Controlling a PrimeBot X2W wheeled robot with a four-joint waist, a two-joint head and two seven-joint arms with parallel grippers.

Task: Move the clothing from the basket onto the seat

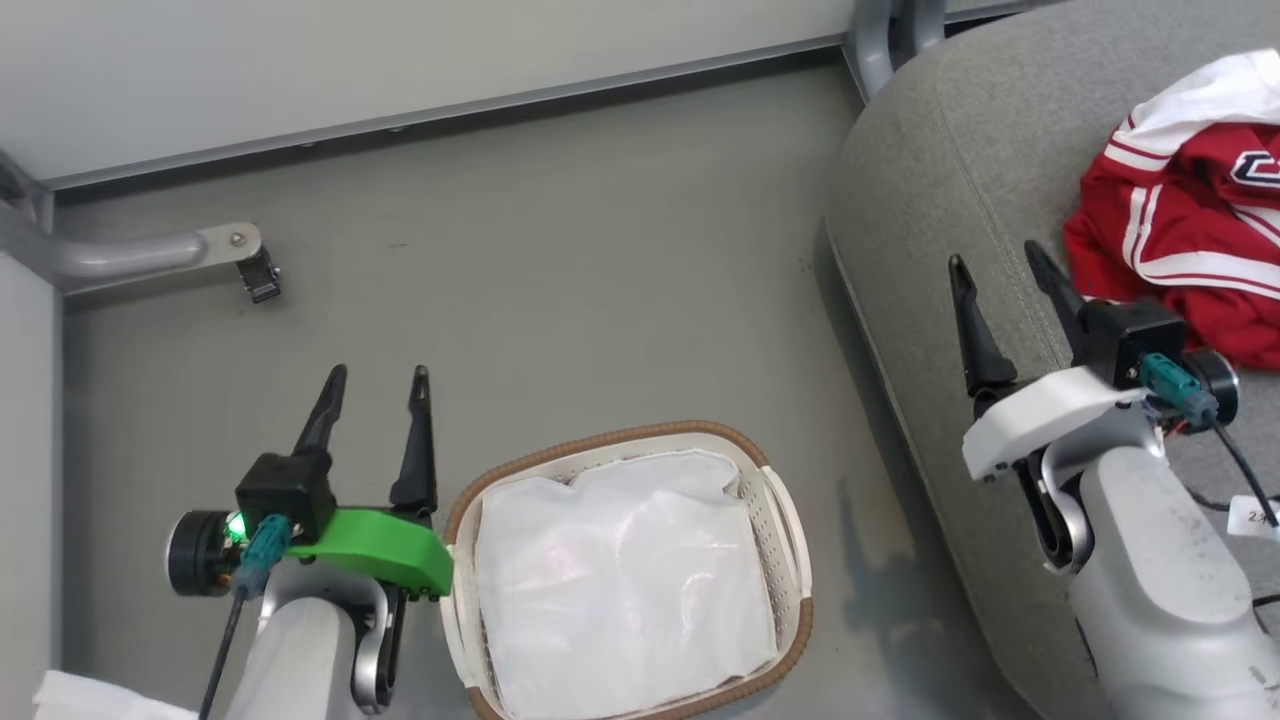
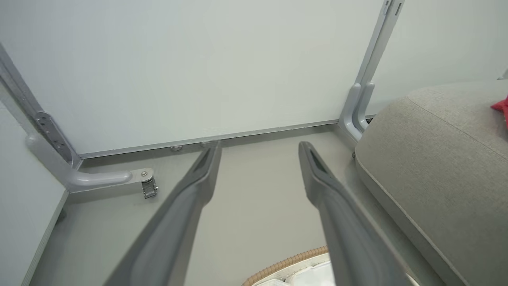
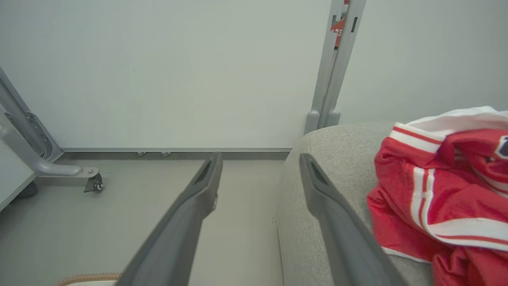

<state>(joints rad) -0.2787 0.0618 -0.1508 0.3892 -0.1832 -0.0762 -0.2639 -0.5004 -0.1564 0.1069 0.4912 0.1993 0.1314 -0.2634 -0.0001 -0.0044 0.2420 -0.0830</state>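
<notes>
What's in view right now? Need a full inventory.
clothes: one pile, red with white stripes, on the sofa; number of pieces unclear
basket: one, cream with brown rim, on the floor
sheet: one, glossy white, inside the basket
sofa: one, light grey, right side
frame legs: two, grey metal, by the wall; the left one has a caster
floor: grey
wall: pale, at the back
left gripper: one, dark fingers, open and empty, left of the basket
right gripper: one, dark fingers, open and empty, over the sofa edge, left of the clothes
</notes>
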